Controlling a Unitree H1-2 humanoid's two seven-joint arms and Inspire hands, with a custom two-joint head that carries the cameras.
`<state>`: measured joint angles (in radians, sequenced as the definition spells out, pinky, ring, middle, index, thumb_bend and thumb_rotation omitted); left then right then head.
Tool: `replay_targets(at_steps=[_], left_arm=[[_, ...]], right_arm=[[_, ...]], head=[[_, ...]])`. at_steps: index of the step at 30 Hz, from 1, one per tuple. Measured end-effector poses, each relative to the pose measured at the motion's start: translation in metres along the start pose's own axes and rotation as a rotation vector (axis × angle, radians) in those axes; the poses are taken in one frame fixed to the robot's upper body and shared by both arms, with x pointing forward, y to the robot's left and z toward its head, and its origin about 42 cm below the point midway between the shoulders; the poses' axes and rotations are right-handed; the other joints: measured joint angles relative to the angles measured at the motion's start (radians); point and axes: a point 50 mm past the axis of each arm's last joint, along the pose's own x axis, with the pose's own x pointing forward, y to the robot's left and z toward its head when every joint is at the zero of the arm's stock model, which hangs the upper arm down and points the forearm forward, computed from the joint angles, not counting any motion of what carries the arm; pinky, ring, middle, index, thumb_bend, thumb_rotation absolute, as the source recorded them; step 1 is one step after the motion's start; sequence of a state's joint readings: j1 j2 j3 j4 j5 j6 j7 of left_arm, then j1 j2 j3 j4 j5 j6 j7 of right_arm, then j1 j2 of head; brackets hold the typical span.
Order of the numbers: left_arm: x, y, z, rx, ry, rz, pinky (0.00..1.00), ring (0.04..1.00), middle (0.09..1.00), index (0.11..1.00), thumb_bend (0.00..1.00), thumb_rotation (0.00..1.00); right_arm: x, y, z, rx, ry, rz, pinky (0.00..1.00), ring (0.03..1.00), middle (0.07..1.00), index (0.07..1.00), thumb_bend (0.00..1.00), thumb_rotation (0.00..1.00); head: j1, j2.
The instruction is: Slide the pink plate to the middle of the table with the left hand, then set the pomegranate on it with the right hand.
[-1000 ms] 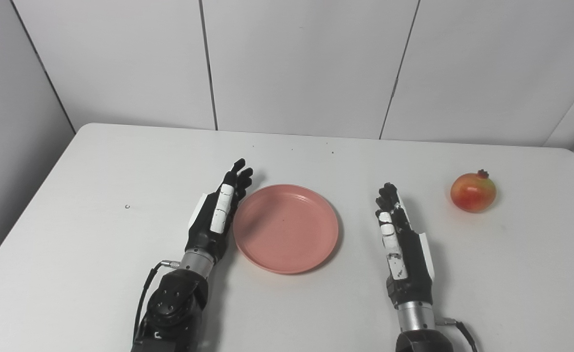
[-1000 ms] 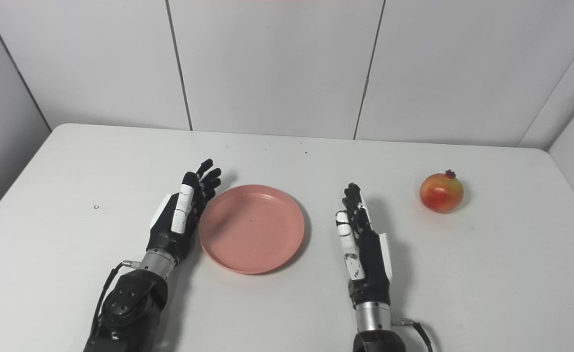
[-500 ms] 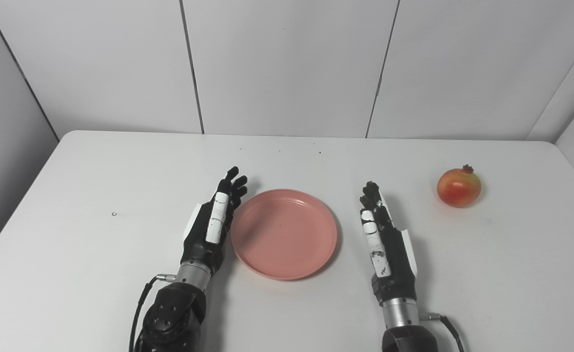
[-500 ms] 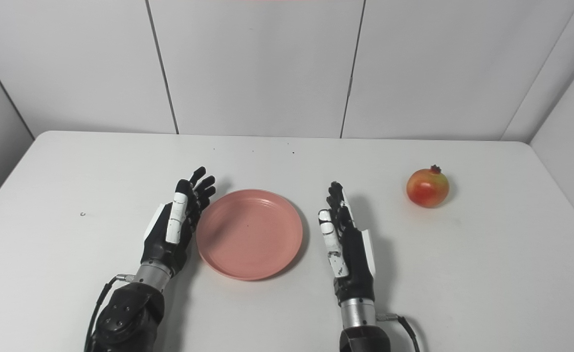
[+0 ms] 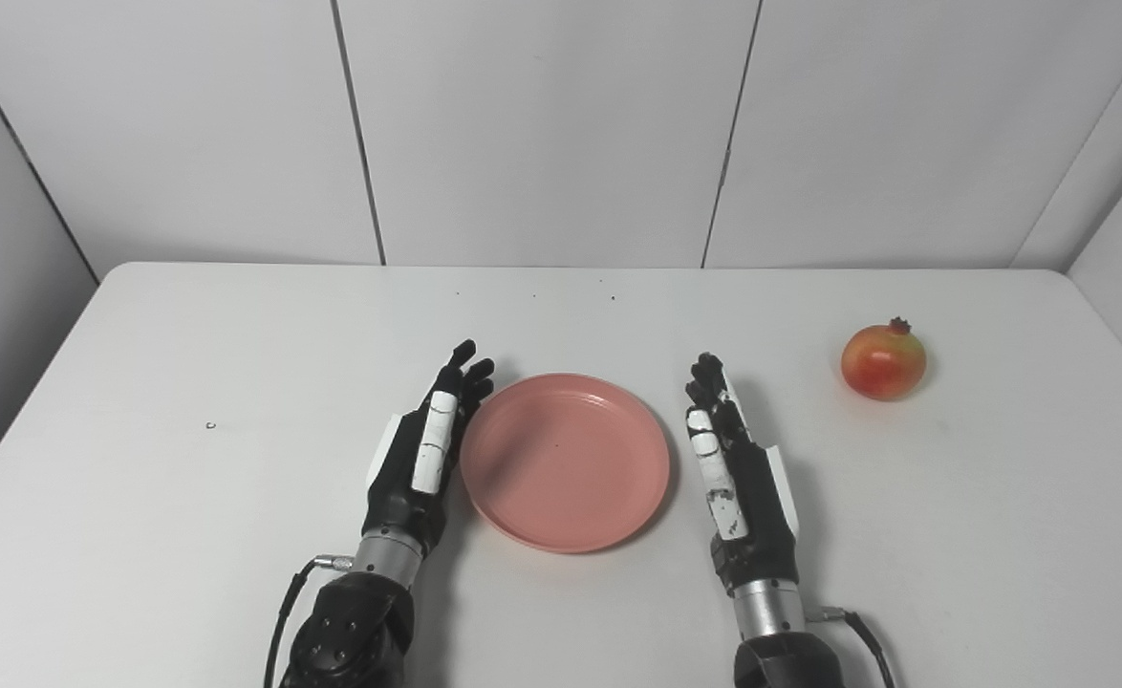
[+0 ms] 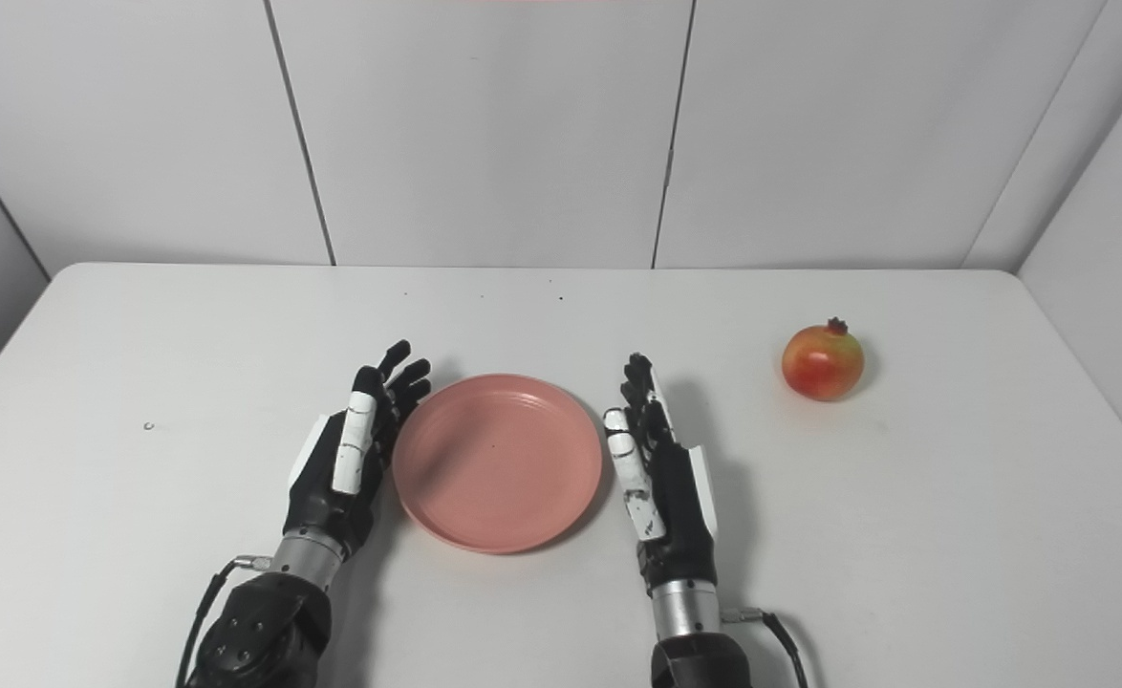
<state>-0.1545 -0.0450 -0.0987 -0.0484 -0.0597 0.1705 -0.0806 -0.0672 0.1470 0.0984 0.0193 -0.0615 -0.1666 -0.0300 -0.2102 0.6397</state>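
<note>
Round pink plastic plate sits mid-table between my open, empty left hand and right hand; red-yellow pomegranate far right, not yet picked.

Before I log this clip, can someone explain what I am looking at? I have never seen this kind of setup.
You are seeing through two cameras side by side on a humanoid robot's head, so both pictures show one scene from slightly different spots. The black-and-white shapes rising from the bottom edge are its two hands. On the white table lies an empty pink plate near the middle. The left hand stands edge-on against the plate's left rim; the right hand stands open just beside its right rim. Neither holds anything. A pomegranate sits alone, farther right.
</note>
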Motion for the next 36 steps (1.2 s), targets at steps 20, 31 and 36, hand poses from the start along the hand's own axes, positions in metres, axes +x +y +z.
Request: replay_targets(at_steps=[20,31,36], left_arm=[[-0.007,-0.005,-0.012,0.113,-0.03,-0.024,1.0,0.983,0.956,0.965,0.73,1.0],[0.001,0.005,-0.02,0.174,-0.072,0.019,1.0,0.989,0.972,0.983,0.71,1.0],[0.005,0.009,-0.019,0.171,-0.077,0.041,1.0,0.978,0.964,0.974,0.7,1.0]], right_arm=[[0.0,-0.001,0.0,0.0,0.0,-0.003,0.98,0.97,0.967,0.962,0.61,0.87],[-0.005,-0.017,0.006,-0.052,-0.02,-0.079,0.95,0.93,0.922,0.926,0.61,0.83],[-0.001,-0.039,0.026,-0.2,-0.097,-0.155,0.9,0.904,0.882,0.893,0.67,0.86]], head=[[0.002,-0.005],[0.0,0.002],[0.0,0.0]])
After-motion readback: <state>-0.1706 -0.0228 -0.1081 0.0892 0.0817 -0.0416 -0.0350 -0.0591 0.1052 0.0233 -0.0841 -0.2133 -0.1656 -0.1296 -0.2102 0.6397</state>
